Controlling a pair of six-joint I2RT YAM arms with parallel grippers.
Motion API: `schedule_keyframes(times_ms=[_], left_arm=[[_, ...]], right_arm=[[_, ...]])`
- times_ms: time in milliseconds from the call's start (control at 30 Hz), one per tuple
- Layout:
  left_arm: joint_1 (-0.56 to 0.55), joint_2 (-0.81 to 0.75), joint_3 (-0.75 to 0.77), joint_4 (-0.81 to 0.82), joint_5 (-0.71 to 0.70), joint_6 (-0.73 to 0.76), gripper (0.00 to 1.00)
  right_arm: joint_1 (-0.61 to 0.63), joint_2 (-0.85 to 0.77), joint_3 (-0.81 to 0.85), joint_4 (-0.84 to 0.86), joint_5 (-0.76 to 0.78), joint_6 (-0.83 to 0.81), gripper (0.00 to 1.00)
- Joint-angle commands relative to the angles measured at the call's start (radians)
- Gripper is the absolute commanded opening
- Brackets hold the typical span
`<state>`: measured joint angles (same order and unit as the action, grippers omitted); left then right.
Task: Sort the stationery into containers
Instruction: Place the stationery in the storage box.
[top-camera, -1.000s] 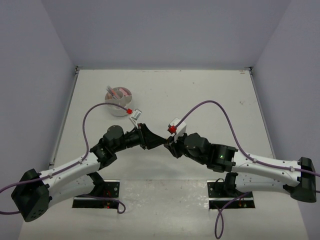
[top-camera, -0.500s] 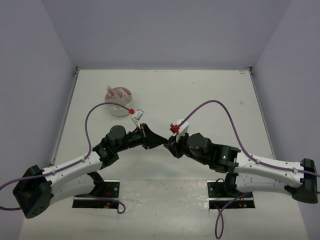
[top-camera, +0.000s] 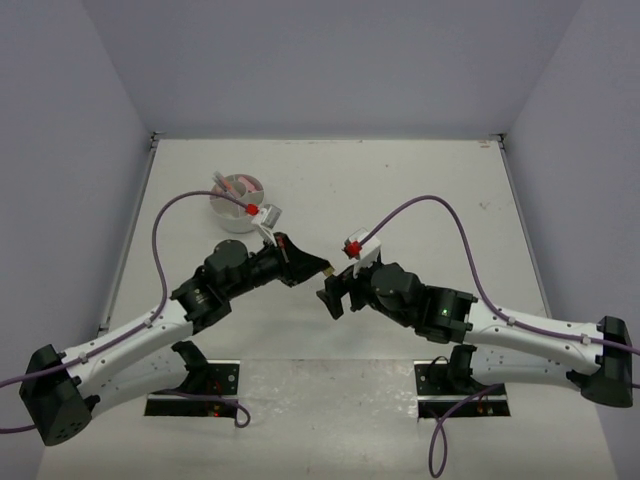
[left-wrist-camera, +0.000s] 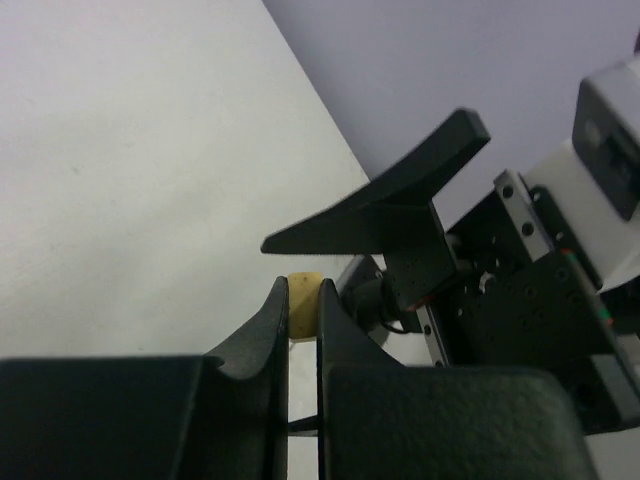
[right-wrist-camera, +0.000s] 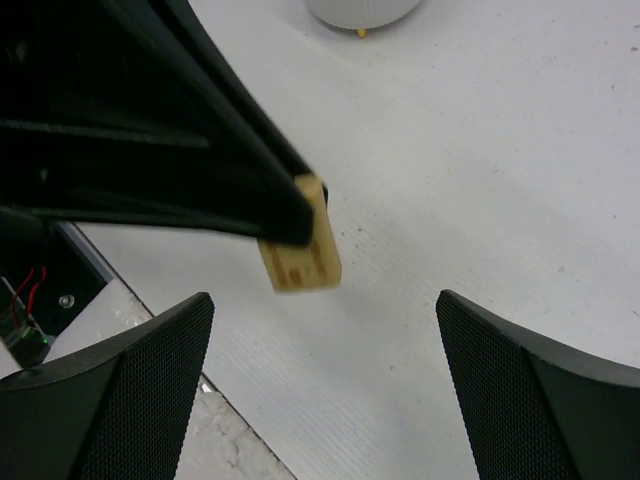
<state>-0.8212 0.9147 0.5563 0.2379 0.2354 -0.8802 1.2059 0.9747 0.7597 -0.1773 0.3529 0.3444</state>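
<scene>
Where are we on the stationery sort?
Done: pink items sit in the white tub. In hand: left gripper is shut on a tan eraser; right gripper is open facing it, empty. Left: carry that eraser to the tub and drop it in.

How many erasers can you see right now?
1. The tan eraser is pinched in the left arm's fingers, up off the table. More could be hiding inside the white tub.
</scene>
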Motion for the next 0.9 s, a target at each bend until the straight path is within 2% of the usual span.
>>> schedule_keyframes(times_ms=[0,100,133,167,233,467,600,667,867], left_arm=[[0.024,-0.041,0.165,-0.311,-0.358,0.144,0.0],[0.072,-0.042,0.242,-0.466,-0.68,0.17,0.0],[0.074,-0.038,0.254,-0.485,-0.686,0.17,0.0],[0.111,-0.028,0.271,-0.514,-0.777,0.174,0.0],[0.188,0.0,0.282,-0.522,-0.833,0.172,0.0],[0.547,0.171,0.333,-0.493,-0.774,0.174,0.0],[0.65,0.248,0.347,-0.444,-0.772,0.155,0.0],[0.694,0.291,0.349,-0.414,-0.714,0.145,0.0],[0.736,0.361,0.321,-0.302,-0.613,0.088,0.0]], right_arm=[[-0.003,-0.012,0.014,0.037,0.065,0.035,0.97],[-0.006,-0.043,-0.01,0.032,0.104,0.044,0.99],[-0.01,-0.044,-0.018,0.031,0.104,0.047,0.99],[-0.014,-0.062,-0.031,0.03,0.109,0.053,0.99],[-0.018,-0.07,-0.042,0.031,0.133,0.067,0.99],[-0.052,-0.09,-0.103,0.03,0.183,0.093,0.99],[-0.06,-0.103,-0.123,0.03,0.172,0.099,0.99],[-0.06,-0.104,-0.126,0.03,0.163,0.096,0.99],[-0.061,-0.1,-0.132,0.03,0.146,0.088,0.99]])
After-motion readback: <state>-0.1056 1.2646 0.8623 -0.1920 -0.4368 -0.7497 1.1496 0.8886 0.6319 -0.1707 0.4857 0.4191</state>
